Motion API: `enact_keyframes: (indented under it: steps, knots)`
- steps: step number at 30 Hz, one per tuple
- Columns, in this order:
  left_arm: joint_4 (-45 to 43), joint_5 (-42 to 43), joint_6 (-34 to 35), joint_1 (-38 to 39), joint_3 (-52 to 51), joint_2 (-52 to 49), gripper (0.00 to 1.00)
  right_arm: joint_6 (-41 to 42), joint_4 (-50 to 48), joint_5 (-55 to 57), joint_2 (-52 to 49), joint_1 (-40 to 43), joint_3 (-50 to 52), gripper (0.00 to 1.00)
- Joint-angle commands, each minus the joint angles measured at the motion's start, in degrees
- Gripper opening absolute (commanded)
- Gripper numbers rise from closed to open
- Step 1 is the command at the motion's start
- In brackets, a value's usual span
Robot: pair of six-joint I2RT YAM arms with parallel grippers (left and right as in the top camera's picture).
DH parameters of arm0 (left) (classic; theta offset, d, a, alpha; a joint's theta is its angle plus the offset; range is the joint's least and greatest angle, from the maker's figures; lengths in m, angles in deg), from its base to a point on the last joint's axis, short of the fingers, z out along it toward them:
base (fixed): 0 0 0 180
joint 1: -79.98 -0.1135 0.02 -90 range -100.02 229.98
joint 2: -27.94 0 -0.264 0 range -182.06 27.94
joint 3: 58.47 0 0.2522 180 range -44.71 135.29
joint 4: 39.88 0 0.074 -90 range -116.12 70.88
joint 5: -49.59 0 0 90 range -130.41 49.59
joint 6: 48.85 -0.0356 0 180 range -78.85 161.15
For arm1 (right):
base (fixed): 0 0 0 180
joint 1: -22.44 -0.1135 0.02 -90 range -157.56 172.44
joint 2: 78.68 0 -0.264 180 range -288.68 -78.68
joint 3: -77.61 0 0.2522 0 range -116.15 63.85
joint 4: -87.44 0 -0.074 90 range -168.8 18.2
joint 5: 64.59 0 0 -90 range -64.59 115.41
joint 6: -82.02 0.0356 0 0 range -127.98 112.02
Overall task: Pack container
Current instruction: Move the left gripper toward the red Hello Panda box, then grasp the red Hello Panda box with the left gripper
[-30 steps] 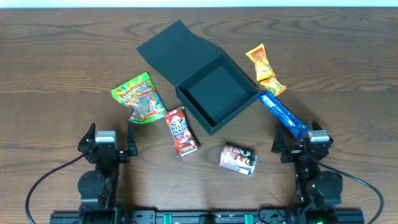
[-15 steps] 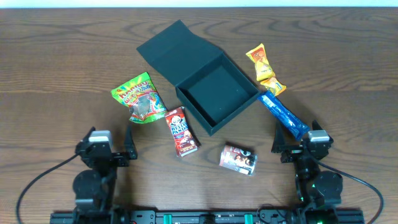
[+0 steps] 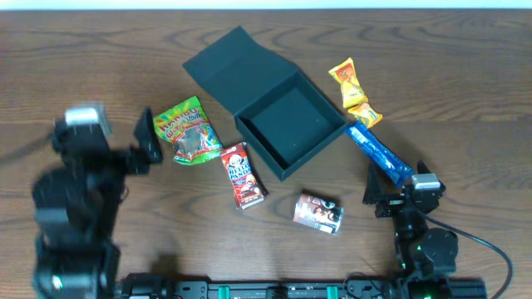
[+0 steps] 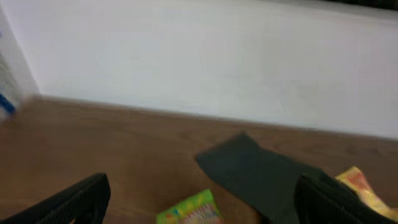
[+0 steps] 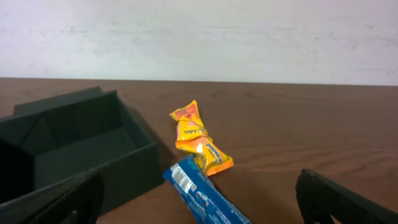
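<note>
**A:** Where does the box (image 3: 291, 124) sit?

**B:** Mid-desk (image 3: 465, 58), with the lid (image 3: 226, 68) flapped open at its far left. The inside is bare, so nothing is packed yet.

**A:** And the tools?

**B:** The left tool (image 4: 200, 202) hovers left of the box, jaws wide and empty. The right tool (image 3: 396, 178) sits low at the box's near right, also wide and holding nothing.

**A:** What's left to do?

**B:** All of it, I'd judge. The green bag (image 3: 187, 131) lies left of the box and the blue bar (image 3: 378, 154) just right. The orange packet (image 3: 353, 93) is right of it too, farther back. The red packet (image 3: 243, 174) is at its near-left side and the dark packet (image 3: 318, 212) in front.
</note>
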Motion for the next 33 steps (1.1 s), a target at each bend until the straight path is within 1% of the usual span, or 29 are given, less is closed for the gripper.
enact_keyframes:
  steps: [1,6,9,12,15,18,27,30,33]
  knots:
    - [6.01,4.72,3.82,0.55,12.41,-9.81,0.96,-0.85,0.31,0.15,0.11,0.44,0.09,0.99]
    - [21.4,10.1,4.79,4.7,29.38,-21.59,0.95,-0.85,0.31,0.17,0.11,0.44,0.09,0.99]
    - [28.46,10.29,4.79,8.94,34.95,-25.97,0.95,-0.85,0.31,0.15,0.11,0.44,0.09,0.99]
    - [30.21,10.51,4.74,14.29,35.26,-28.39,0.95,-0.85,0.31,0.17,0.11,0.44,0.09,0.99]
    - [30.62,10.12,4.63,16.48,35.23,-30.14,0.95,-0.85,0.31,0.15,0.11,0.44,0.09,0.99]
    - [32.48,12.2,5.03,16.81,35.23,-31.98,0.95,-0.85,0.31,0.17,0.11,0.44,0.09,0.99]
    - [39.63,11.93,4.98,16.72,35.23,-34.38,0.95,-0.85,0.31,0.15,0.11,0.44,0.09,0.99]
    - [41.2,10.49,4.98,16.7,35.21,-34.36,0.95,-0.85,0.31,0.15,0.11,0.44,0.09,0.99]
    - [40.98,6.97,5.07,16.7,35.21,-34.38,0.95,-0.85,0.31,0.15,0.11,0.44,0.09,0.99]
